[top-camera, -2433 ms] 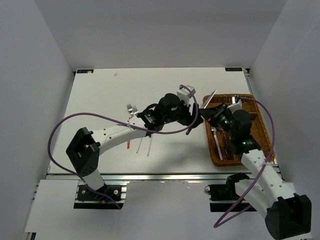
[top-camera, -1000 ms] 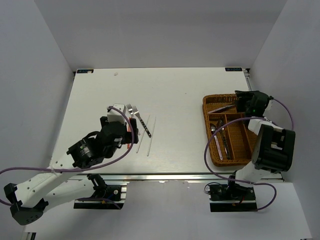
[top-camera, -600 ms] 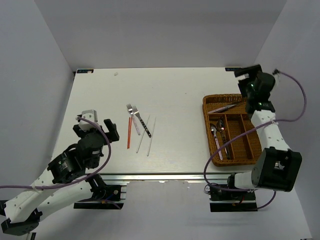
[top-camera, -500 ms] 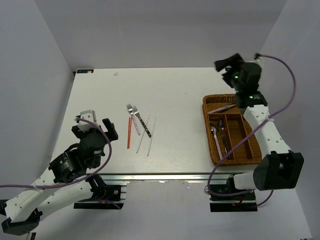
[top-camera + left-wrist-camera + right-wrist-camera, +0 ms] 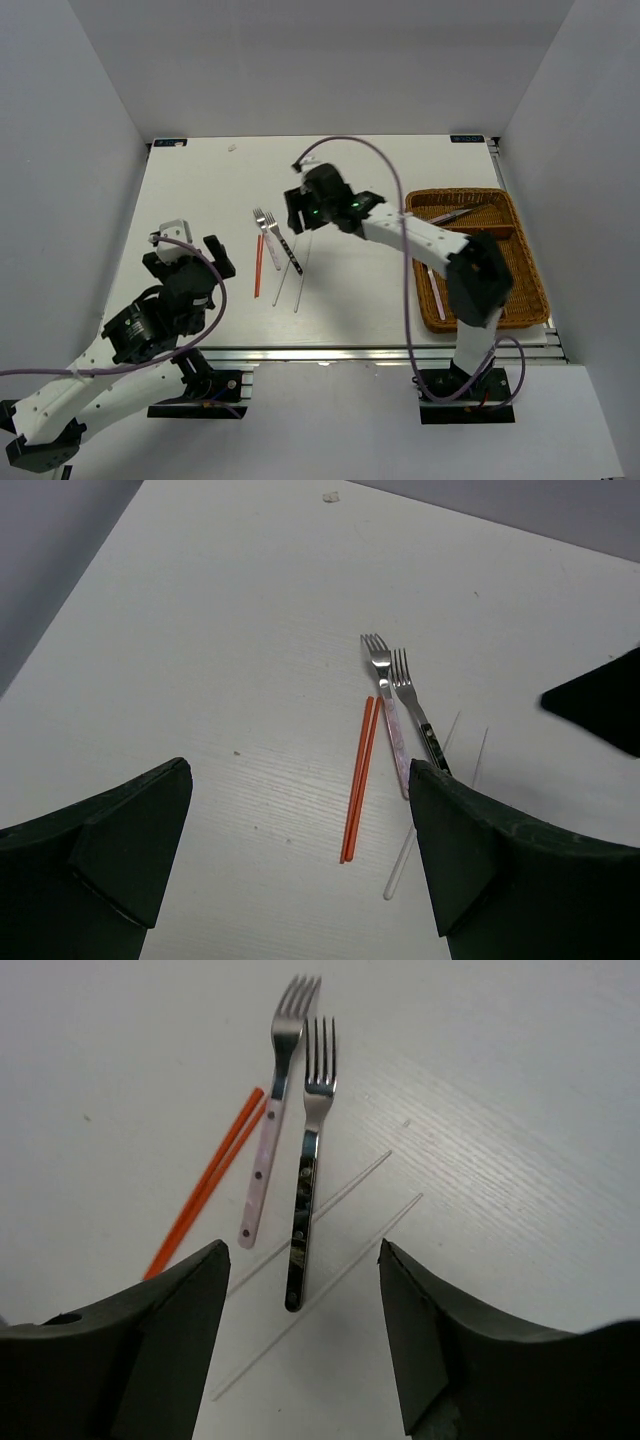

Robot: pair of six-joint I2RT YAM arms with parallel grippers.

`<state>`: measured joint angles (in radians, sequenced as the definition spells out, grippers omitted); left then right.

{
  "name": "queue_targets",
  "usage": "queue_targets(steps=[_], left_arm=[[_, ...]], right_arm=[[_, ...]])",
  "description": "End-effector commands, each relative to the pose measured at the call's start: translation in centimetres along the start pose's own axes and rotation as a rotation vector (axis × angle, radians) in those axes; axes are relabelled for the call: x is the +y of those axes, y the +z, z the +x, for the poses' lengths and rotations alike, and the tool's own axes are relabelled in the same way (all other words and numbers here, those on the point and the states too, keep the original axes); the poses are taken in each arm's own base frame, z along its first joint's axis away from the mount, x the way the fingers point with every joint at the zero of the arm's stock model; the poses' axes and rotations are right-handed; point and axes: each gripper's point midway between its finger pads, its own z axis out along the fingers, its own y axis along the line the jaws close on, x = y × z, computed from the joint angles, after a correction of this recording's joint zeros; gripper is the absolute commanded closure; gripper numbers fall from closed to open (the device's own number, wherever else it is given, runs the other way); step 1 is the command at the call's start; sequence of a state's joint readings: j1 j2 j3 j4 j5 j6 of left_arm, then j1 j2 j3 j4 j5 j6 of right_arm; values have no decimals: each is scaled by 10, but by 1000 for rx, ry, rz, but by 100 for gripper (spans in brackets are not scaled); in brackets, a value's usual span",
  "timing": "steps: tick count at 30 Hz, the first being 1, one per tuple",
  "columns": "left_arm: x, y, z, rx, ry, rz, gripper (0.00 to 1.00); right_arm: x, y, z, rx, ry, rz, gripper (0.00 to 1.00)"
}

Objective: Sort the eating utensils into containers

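Two forks lie side by side on the table, one pink-handled [image 5: 262, 1165] and one dark-handled [image 5: 303, 1195]. A red-orange chopstick pair [image 5: 205, 1188] lies to their left and two thin white chopsticks [image 5: 330, 1275] cross beneath them. My right gripper [image 5: 300, 1258] hovers open well above the table, nothing between its fingers; from above it [image 5: 298, 220] sits over the forks [image 5: 280, 240]. My left gripper [image 5: 300, 770] is open and empty, raised at the left [image 5: 190, 260], facing the red chopsticks [image 5: 358, 780]. The wicker tray [image 5: 520, 250] at the right holds several utensils.
The right arm [image 5: 420, 235] stretches across the table from the tray side, and its elbow [image 5: 478, 280] covers part of the tray. A pink-handled piece [image 5: 437, 298] and a knife [image 5: 452, 214] show in the compartments. Grey walls stand close round the table.
My right gripper has swung from above the tray's far end leftward across the table to over the forks. The left arm has pulled back from the utensils toward the near left.
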<state>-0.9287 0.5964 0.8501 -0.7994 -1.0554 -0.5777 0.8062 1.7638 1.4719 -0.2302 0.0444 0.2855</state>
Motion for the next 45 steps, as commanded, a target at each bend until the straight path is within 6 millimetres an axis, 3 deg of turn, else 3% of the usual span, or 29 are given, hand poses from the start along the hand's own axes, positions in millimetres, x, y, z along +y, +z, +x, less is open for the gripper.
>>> queue_targets(steps=[1,2,3,4,6,15,22,27,33,38,45], left_arm=[[8,-1,-4,-26,-39,-10,2],[8,-2,-5,-28,-43,-10,2],[8,-1,-5,-28,-42,-12,2],[8,-1,-5,-27,-39,-14,2],[8,0,-4,-24,-32,-21,2],[4,3,0,-9,-4,-21,2],[5,3,0,-9,-6,-22,2],[4,4,1,-6,1,-23,2],[3,4,2,-3,5,-21,2],[3,4,2,-2,4,-19,2],[2,5,3,0,9,-18,2]], right_arm=[[23,34,23,98,-164,40,34],[25,44,25,103,-181,51,35],[28,49,9,66,-187,84,36],[25,67,23,101,-197,104,39],[26,86,22,113,-202,122,43],[24,123,49,197,-225,113,55],[24,138,62,223,-244,90,65],[17,146,74,244,-238,111,66],[7,147,77,241,-233,152,67],[-1,148,90,267,-227,166,74],[-5,147,101,291,-215,181,74]])
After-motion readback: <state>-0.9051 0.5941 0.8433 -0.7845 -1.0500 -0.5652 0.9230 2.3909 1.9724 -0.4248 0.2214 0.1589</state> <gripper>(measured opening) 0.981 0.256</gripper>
